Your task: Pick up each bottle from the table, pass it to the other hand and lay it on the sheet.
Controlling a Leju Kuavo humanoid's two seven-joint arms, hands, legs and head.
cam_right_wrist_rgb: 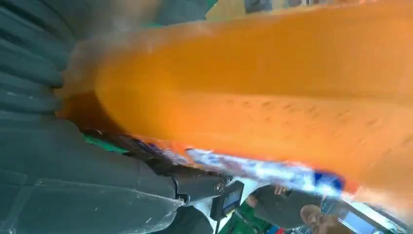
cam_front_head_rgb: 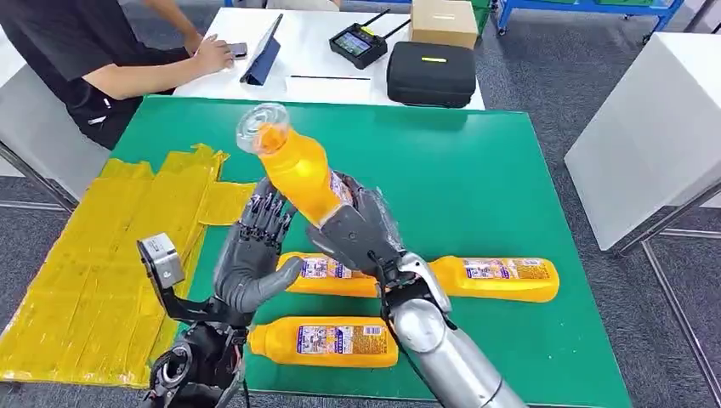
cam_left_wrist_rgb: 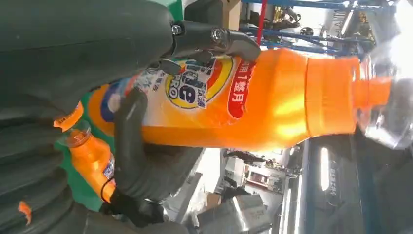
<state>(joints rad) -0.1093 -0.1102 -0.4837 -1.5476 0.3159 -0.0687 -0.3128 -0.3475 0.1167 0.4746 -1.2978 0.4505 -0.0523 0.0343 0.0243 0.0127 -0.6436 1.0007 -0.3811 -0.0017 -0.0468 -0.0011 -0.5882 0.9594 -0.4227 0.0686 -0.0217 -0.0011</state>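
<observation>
The orange bottle [cam_front_head_rgb: 302, 170] is held up above the green table [cam_front_head_rgb: 476, 187], tilted, its clear cap [cam_front_head_rgb: 262, 126] pointing up and away from the robot. The right hand [cam_front_head_rgb: 361, 228] grasps its lower body, fingers wrapped round the labelled part. The left hand [cam_front_head_rgb: 255, 251] stands just beside it on the sheet side, fingers spread and raised towards the bottle; from the head view it holds nothing, though the left wrist view shows dark fingers [cam_left_wrist_rgb: 129, 141] lying against the label, so contact may already be made. I judge this to be the handover itself: the bottle is lifted clear of the table and angled so the left hand can take it.

Three more orange bottles lie on their sides on the table below: one near the front edge [cam_front_head_rgb: 327, 342], one behind the hands [cam_front_head_rgb: 327, 274], one to the right [cam_front_head_rgb: 497, 279]. They are not yet dealt with.

The yellow sheet [cam_front_head_rgb: 102, 272] is spread over the left end of the table, creased, with no bottle on it.

Beyond stands a white table [cam_front_head_rgb: 315, 59] carrying a black case [cam_front_head_rgb: 431, 73], a cardboard box [cam_front_head_rgb: 443, 21] and a handheld controller [cam_front_head_rgb: 359, 44]. A person [cam_front_head_rgb: 93, 55] sits there, hand resting on a device. Grey carpet surrounds.
</observation>
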